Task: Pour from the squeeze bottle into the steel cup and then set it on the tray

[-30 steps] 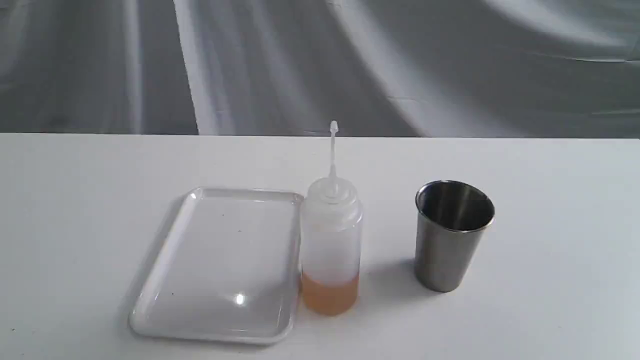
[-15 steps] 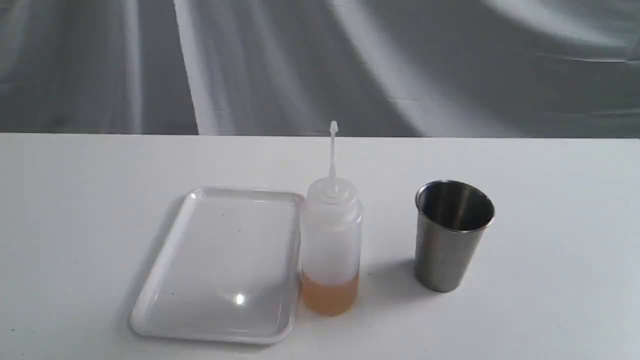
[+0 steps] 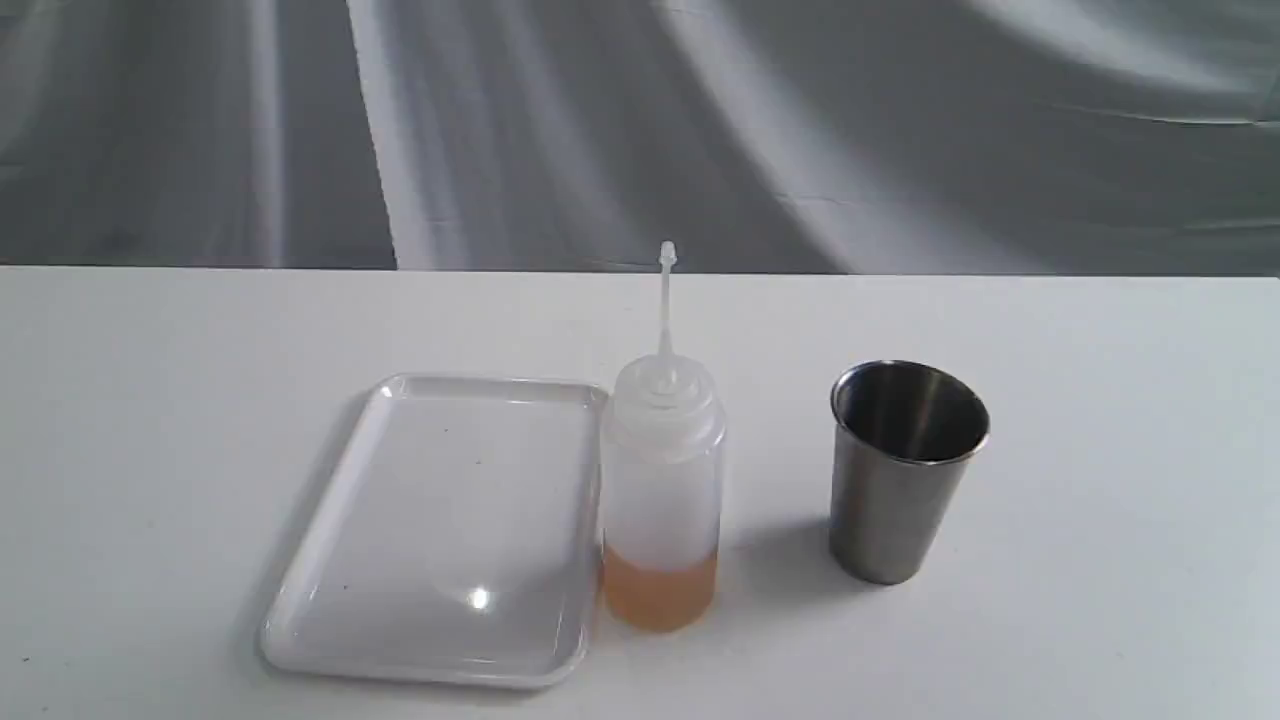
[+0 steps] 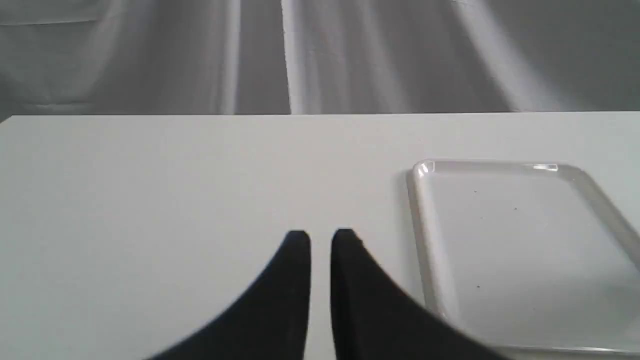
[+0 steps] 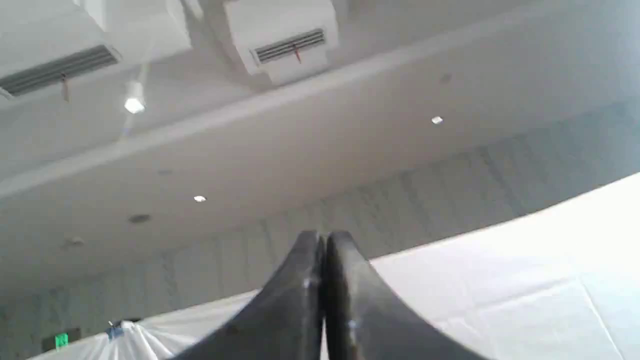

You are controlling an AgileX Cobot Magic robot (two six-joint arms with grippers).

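The squeeze bottle (image 3: pixel 662 480) stands upright at the table's middle, amber liquid at its bottom, thin nozzle pointing up. It sits right against the right edge of the white tray (image 3: pixel 330 560), which is bare. The steel cup (image 3: pixel 905 470) stands upright to the bottle's right, apart from it. Neither gripper shows in the exterior view. My left gripper (image 4: pixel 320 235) hovers over bare table beside the tray (image 4: pixel 435 240), shut but for a thin slit, holding nothing. My right gripper (image 5: pixel 322 235) is shut and empty, aimed up at the ceiling.
A grey draped backdrop (image 3: pixel 640 130) hangs behind the table's far edge. White tabletop (image 3: pixel 150 420) stretches left of the tray and right of the cup. The right wrist view shows ceiling vents (image 5: pixel 287 45) and white cloth.
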